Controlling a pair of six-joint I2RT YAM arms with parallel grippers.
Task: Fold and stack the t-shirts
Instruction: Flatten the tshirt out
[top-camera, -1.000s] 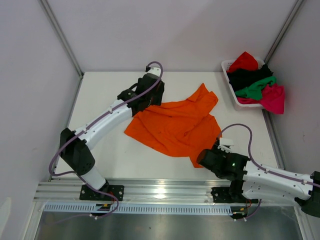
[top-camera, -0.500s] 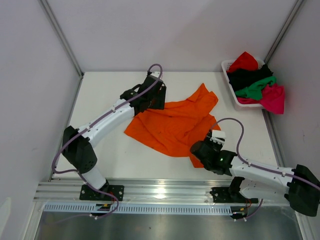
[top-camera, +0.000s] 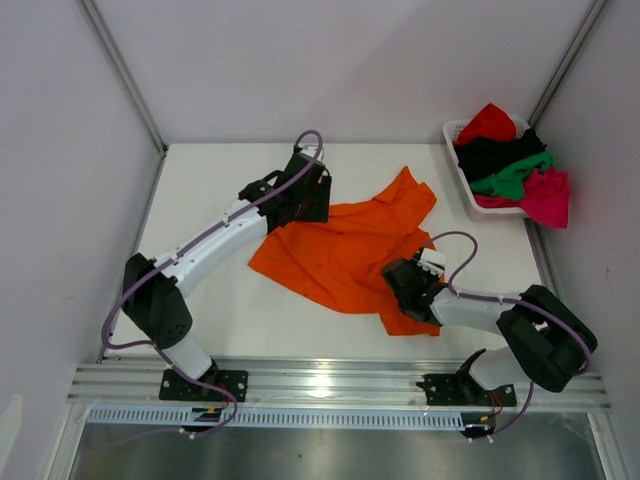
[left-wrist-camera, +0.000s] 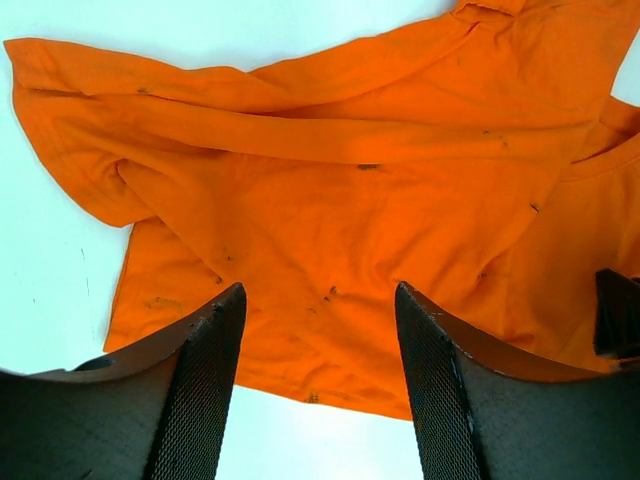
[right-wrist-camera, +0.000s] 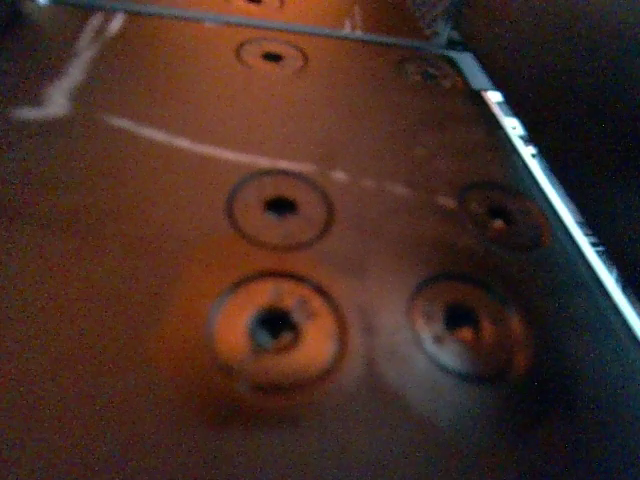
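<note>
Top external view is showing the orange t-shirt (top-camera: 345, 250) lying crumpled and spread near the middle of the white table (top-camera: 210, 180), with one sleeve reaching toward the far right and a narrow flap trailing toward the near edge.

The left end effector (top-camera: 305, 195) is hanging at the shirt's far left edge, pointing down at the cloth. In the left wrist view the left end effector (left-wrist-camera: 318, 300) is standing with its two fingers (left-wrist-camera: 205, 370) well apart and nothing between them, and the rumpled orange t-shirt (left-wrist-camera: 330, 190) is filling the picture beyond them, with bare table at the left.

The right arm is bending in low from the near right, and the right end effector (top-camera: 402, 280) is sitting over the near right part of the orange shirt, on or just above the cloth. Whether its jaws are apart or closed I cannot tell. The right wrist view is giving only a dark, blurred, orange-tinted surface (right-wrist-camera: 280, 210) with round holes.

At the far right corner, the white basket (top-camera: 455, 130) is holding the other shirts in a heap: the red t-shirt (top-camera: 487, 122) is lying at the far end, the black t-shirt (top-camera: 490, 155) is lying just nearer than it, the green t-shirt (top-camera: 515, 175) is lying across the black one, and the magenta-pink t-shirt (top-camera: 548, 195) is spilling over the basket's near right rim.
</note>
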